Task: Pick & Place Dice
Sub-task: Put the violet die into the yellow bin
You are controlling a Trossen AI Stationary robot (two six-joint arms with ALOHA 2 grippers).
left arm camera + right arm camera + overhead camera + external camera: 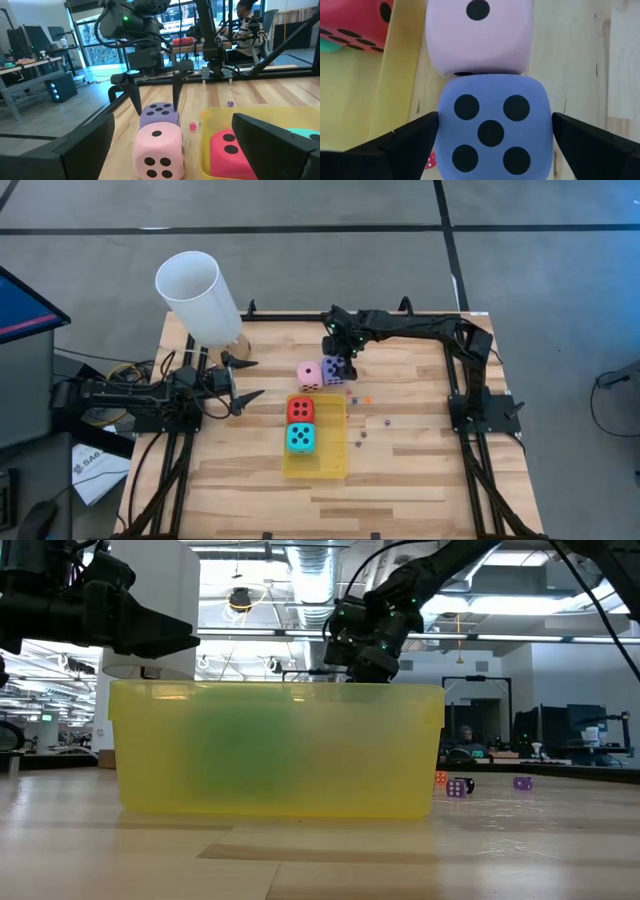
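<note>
A yellow tray (330, 465) lies mid-table and holds the red die (300, 411) and the cyan die (301, 438). Just beyond the tray's far edge, the pink die (309, 375) and the purple die (492, 130) rest side by side on the wood, touching. My right gripper (494, 142) slants down over the purple die, open, one finger (412, 142) close beside each of two opposite sides. My left gripper (258, 378) waits open and level at the table's left, pointing at the dice.
A tall white cylinder (198, 298) stands at the far left corner. Several tiny coloured dice (365, 425) are scattered on the wood right of the tray (280, 750). A person (246, 25) sits at a desk in the room beyond the table.
</note>
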